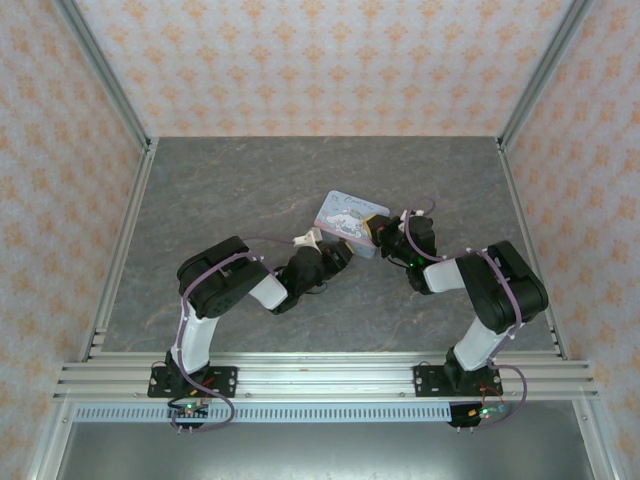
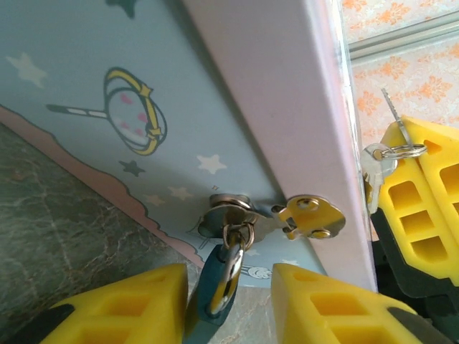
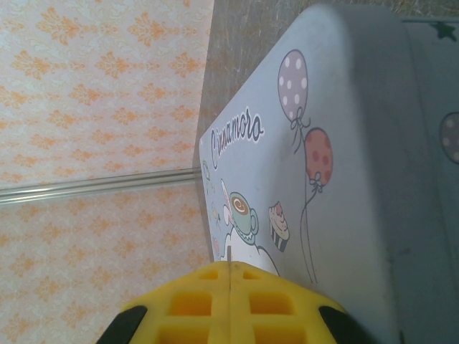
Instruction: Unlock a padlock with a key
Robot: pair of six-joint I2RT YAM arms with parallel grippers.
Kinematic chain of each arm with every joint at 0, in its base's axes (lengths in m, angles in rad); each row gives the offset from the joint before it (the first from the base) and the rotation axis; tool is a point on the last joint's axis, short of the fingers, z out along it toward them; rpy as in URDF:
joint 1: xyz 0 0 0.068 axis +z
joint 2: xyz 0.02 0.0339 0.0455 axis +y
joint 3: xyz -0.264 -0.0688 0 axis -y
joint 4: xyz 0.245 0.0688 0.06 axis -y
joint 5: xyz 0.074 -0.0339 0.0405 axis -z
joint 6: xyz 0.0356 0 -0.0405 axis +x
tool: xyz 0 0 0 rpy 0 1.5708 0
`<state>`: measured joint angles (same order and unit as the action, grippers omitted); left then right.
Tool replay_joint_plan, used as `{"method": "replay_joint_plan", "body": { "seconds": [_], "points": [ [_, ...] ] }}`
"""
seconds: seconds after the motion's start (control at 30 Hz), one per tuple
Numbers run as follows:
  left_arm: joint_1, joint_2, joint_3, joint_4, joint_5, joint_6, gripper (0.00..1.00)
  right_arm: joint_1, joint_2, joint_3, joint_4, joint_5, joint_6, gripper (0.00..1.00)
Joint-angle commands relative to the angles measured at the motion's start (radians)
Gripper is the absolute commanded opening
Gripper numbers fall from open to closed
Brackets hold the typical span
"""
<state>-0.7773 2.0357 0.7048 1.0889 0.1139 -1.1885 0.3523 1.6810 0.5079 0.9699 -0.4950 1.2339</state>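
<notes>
Padlock [image 2: 206, 290] between half-open left claw [image 2: 229, 281]

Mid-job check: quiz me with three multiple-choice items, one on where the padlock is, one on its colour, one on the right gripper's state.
1. Where is the padlock?
A. Hanging from the hasp of the tin, between the fingers of the left gripper.
B. In the right gripper.
C. On top of the tin's lid.

2. The padlock's body is:
A. Red.
B. Black.
C. Teal-blue.

3. The right gripper is:
A. Shut on the key.
B. Wide open.
C. Shut on the padlock.

Answers: 1 A, the left wrist view shows it hanging from the hasp between the yellow fingers. 2 C, its body there is teal-blue. 3 A, its fingers meet in the right wrist view, and the key sticks out of them in the left wrist view.
</notes>
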Motion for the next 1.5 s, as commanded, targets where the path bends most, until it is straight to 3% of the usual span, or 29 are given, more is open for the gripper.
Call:
{"method": "replay_joint_plan", "body": {
  "seconds": [0.0, 0.67, 1.0, 1.47],
  "points": [
    [0.001, -0.017, 0.000, -0.004, -0.039, 0.004, 0.33, 0.003, 0.032, -0.022, -0.055, -0.022, 0.002, 0.00],
    [-0.002, 0.007, 0.048, -0.113, -0.003, 0.053, 0.26, 0.003, 0.040, -0.025, -0.043, -0.025, 0.007, 0.00],
    [0.005, -0.016, 0.059, -0.188, 0.024, 0.044, 0.00, 0.001, 0.024, -0.018, -0.042, -0.043, 0.002, 0.00],
    [0.096, -0.158, 0.070, -0.318, 0.276, 0.058, 0.00, -0.002, -0.338, -0.085, -0.303, -0.128, -0.142, 0.00]
  ]
}}
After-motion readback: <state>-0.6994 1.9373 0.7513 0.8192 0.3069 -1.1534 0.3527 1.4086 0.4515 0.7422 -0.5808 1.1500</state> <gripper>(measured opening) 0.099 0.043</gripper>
